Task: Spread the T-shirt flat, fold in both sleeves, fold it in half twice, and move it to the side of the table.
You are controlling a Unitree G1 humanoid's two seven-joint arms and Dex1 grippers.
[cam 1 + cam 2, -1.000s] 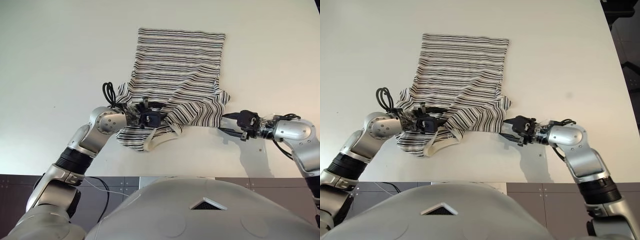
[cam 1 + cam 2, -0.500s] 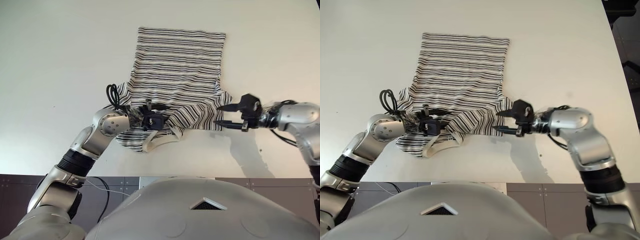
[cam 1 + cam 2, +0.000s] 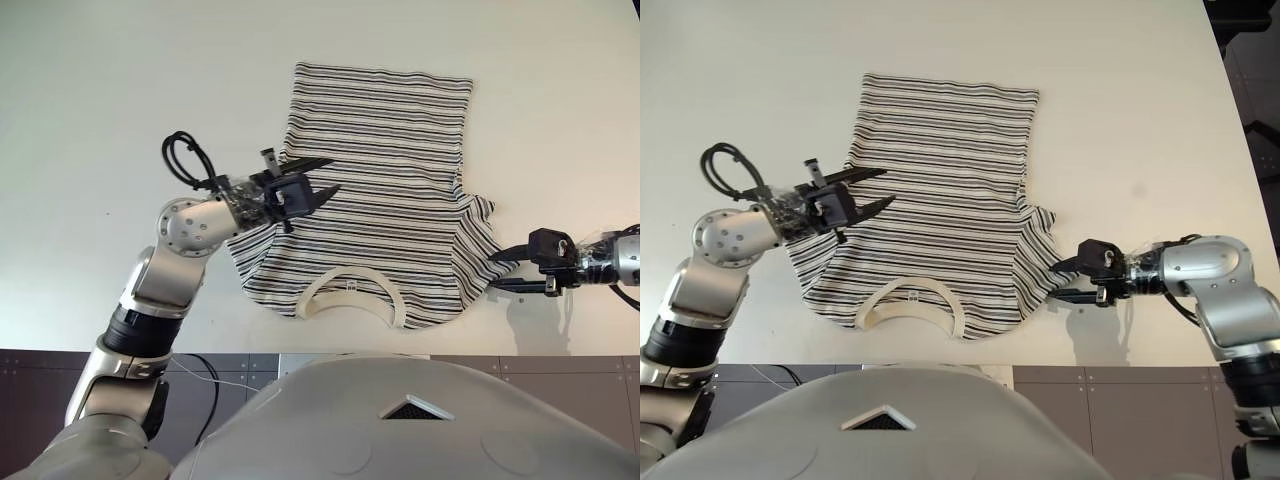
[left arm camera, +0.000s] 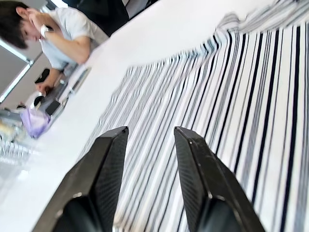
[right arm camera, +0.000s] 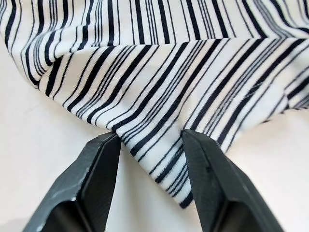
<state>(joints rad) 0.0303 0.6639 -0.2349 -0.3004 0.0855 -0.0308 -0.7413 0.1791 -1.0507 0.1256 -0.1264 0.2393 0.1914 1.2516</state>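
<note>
Both partly open — left fingers (image 4: pixel 108 169) above the striped T-shirt (image 3: pixel 390 180), right fingers (image 5: pixel 96 169) astride its pointed sleeve (image 5: pixel 154 130).

Lab-like workroom, large white table (image 3: pixel 90 120), cluttered desk (image 4: pixel 48 104) behind

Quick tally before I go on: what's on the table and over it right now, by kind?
T-shirt: 1
Grippers: 2, the left gripper and the right gripper
Table: 1
Total: 4
</note>
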